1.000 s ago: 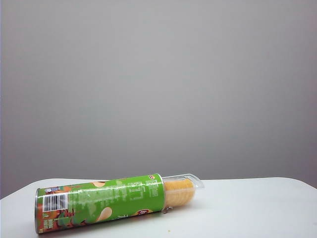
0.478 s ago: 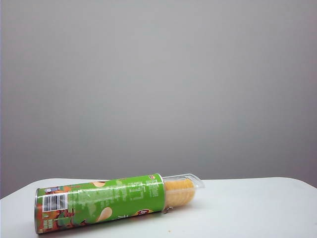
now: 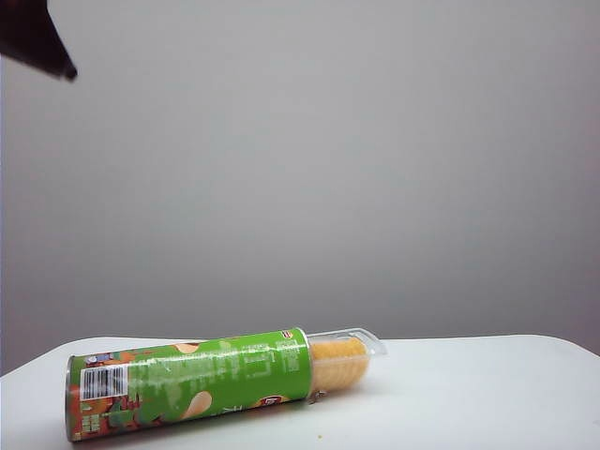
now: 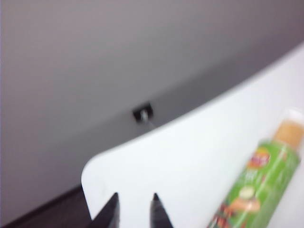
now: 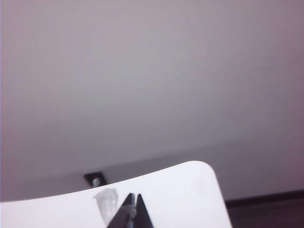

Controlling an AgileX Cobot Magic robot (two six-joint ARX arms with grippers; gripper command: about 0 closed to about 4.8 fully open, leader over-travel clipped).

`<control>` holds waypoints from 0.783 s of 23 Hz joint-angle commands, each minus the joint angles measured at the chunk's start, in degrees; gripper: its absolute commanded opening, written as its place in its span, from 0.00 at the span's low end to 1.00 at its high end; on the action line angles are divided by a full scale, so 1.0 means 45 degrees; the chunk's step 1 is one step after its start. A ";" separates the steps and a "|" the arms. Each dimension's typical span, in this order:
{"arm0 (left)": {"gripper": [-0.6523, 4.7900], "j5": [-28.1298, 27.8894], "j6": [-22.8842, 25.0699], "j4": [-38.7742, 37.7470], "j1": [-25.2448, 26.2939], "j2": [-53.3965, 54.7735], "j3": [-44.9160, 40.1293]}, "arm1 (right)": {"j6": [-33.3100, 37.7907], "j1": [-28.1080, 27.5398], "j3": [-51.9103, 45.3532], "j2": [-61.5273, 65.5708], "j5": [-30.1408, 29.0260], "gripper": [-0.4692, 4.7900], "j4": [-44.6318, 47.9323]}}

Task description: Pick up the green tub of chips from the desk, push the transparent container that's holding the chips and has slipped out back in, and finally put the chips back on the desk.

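Chips tub (image 3: 187, 384) untouched, left tool (image 4: 135, 209) ajar, right tool (image 5: 133, 205) closed

Open desk (image 3: 487, 375) right of green tub (image 3: 187, 384)

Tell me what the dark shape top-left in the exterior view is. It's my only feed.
Observer: Probably the left arm. The left wrist view shows the left tool above the desk, fingers slightly apart, nothing between them.
Operator: Can in its sight?
Observer: Yes. The green tub of chips lies off to one side of it, untouched, with the chips showing at the open end.
Operator: Right tool?
Observer: Out of your view. The right wrist view shows the right tool shut and empty, with a rounded desk corner ahead and no can in sight.
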 commanded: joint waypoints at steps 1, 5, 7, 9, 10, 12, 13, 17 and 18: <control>0.31 0.0131 0.2089 -0.2021 0.0010 0.1511 0.1200 | -0.0316 -0.1025 0.2089 0.2992 -0.2861 0.08 -0.0039; 0.65 0.0738 0.2832 -0.2069 0.0010 0.2875 0.1389 | -0.0335 -0.2336 0.4779 0.7266 -0.6999 0.08 -0.0146; 0.84 0.1851 0.3599 -0.1783 0.0010 0.3774 0.1384 | -0.0350 -0.2506 0.6139 0.9364 -0.7941 0.08 -0.0403; 0.88 0.2341 0.4163 -0.1243 0.0005 0.4522 0.1384 | -0.0350 -0.2506 0.7164 1.1142 -0.9364 0.08 -0.0413; 0.92 0.2506 0.4483 -0.1103 0.0005 0.4794 0.1384 | -0.0350 -0.2482 0.7422 1.1638 -0.9938 0.08 -0.0413; 1.00 0.2691 0.5061 -0.0889 0.0005 0.5430 0.1384 | -0.0345 -0.2346 0.7849 1.2570 -1.0899 0.08 -0.0427; 1.00 0.2623 0.4983 -0.0680 0.0005 0.6164 0.1384 | -0.0355 -0.2074 0.8068 1.3197 -1.0977 0.08 -0.0486; 1.00 0.2701 0.3905 -0.0602 0.0005 0.7932 0.1384 | -0.0408 -0.1739 0.8174 1.4226 -1.1026 0.08 -0.0287; 1.00 0.2817 0.3803 -0.0612 -0.0024 0.8277 0.1384 | -0.0413 -0.1685 0.8179 1.4416 -1.1084 0.08 -0.0248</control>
